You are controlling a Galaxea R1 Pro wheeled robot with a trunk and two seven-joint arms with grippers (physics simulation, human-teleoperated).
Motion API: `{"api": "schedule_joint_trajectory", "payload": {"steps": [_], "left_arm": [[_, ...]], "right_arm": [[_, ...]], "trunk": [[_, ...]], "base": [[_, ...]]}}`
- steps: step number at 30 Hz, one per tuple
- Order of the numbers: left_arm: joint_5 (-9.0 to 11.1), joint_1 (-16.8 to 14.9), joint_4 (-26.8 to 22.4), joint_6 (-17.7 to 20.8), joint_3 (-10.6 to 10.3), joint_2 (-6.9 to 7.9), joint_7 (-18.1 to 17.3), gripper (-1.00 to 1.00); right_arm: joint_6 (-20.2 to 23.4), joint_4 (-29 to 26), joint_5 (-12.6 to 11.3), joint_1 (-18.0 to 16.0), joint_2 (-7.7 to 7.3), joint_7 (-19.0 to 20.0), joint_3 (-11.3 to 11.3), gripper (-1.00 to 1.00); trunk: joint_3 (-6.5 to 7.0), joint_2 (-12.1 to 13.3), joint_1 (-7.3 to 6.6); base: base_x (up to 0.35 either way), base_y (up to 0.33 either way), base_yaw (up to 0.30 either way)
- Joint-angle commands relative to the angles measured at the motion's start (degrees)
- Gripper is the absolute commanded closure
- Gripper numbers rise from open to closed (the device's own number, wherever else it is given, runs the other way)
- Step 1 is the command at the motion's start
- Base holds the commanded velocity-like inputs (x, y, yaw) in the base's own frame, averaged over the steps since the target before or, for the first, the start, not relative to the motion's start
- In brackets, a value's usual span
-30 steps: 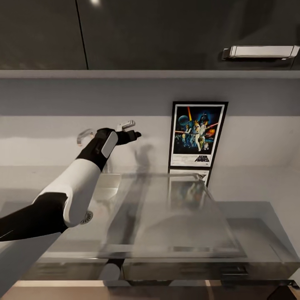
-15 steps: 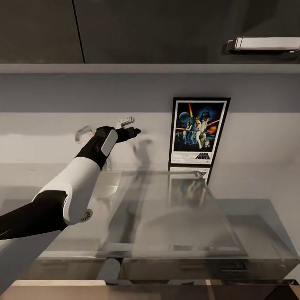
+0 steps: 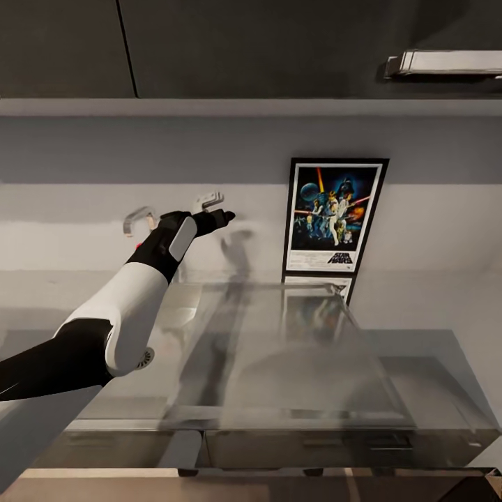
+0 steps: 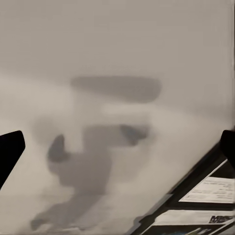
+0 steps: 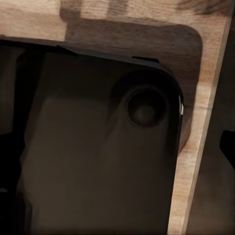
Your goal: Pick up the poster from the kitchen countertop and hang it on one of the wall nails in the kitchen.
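Against the pale grey wall at the back of the counter, the head view shows the poster standing upright, its lower edge on the counter's grey reflective top and its back against the wall, with its mirror image lying just in front of it. It stands below the dark upper cabinets, whose metal handle shows near the right. The left arm reaches forward over the counter, and the left gripper hangs close to the wall, well to the left of the poster and apart from it. Its two dark fingers are spread wide, so the jaws stand open with nothing between them. The arm's shadow falls on the wall between the gripper and the poster. A round sink drain shows beside the white forearm.

In the left wrist view, the wall carries the blurred shadow of the gripper, and the dark fingertips sit far apart at the two sides of the picture. A corner of the poster, with its black frame and white border, shows at an angle.

In the right wrist view, a dark moulded part of the robot lies over wooden flooring. One dark fingertip shows at the edge, and I cannot tell how the right jaws stand
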Motion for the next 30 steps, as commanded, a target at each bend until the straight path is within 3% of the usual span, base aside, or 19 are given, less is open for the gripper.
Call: {"api": "schedule_joint_trajectory", "payload": {"steps": [1,23,30], "left_arm": [[0.4,0.0,-0.1,0.4,0.3,-0.06,0.1,-1.0],[0.4,0.0,0.0,0.4,0.3,-0.06,0.1,-1.0],[0.4,0.0,0.0,0.3,0.4,-0.06,0.1,-1.0]], "right_arm": [[-0.1,0.0,0.5,0.0,0.0,-0.3,0.0,-1.0],[-0.1,0.0,0.5,0.0,0.0,-0.3,0.0,-1.0],[-0.1,0.0,0.5,0.0,0.0,-0.3,0.0,-1.0]], "trunk": [[0.13,0.4,-0.23],[4.07,9.2,-5.06],[3.7,9.2,-5.06]], "base": [[0.0,0.0,0.0],[0.0,0.0,0.0],[0.0,0.0,0.0]]}}
